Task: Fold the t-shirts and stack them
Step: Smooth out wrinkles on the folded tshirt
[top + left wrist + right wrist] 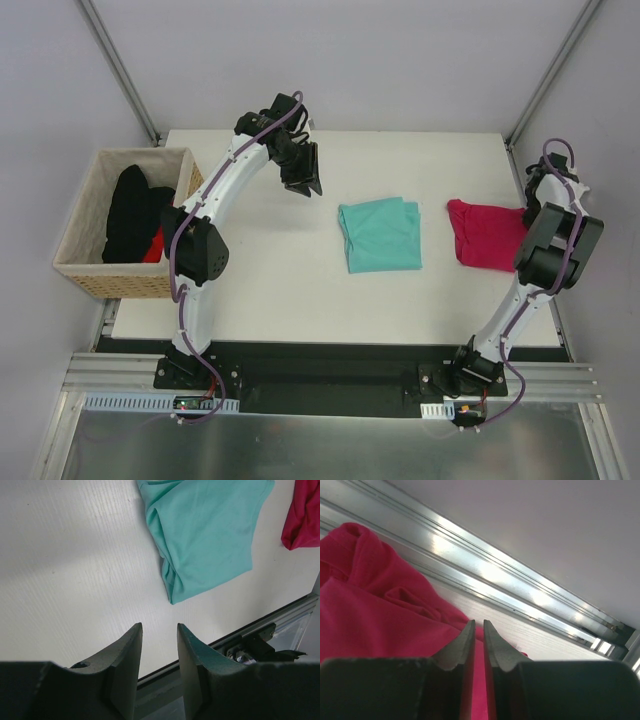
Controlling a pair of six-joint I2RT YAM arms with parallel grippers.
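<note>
Teal shirt [380, 235] lies folded flat, pink shirt [485, 235] bunched and wrinkly; right gripper [478, 623] nearly closed at its edge, left gripper [159, 626] half-spread, empty.

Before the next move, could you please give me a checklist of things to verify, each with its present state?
1. teal t-shirt folded: ok.
2. left gripper open and empty: ok.
3. right gripper grips the magenta t-shirt: cannot tell; the jaws are nearly closed at its edge.
4. magenta t-shirt folded flat: not ok, rumpled.
5. These two stacked: not ok, they lie apart.
6. basket emptied: not ok, black t-shirts are inside.
</note>
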